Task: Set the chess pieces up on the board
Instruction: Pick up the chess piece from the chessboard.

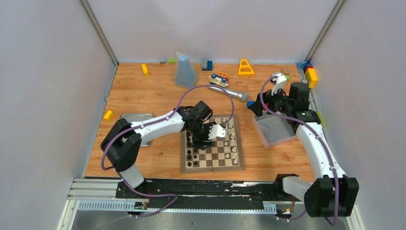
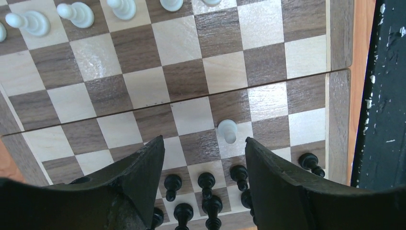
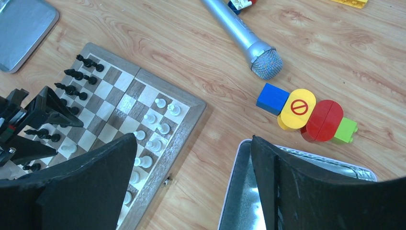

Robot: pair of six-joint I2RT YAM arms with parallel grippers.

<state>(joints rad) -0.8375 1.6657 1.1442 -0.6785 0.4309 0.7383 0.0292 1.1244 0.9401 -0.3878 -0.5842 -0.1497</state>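
Cream pawn, only one, stands just past the left gripper, jaws wide, empty; five-plus chess pieces farther up the board. Right gripper: wide, empty.

The only readable mark is a red prohibition sign printed on the yellow round toy block.
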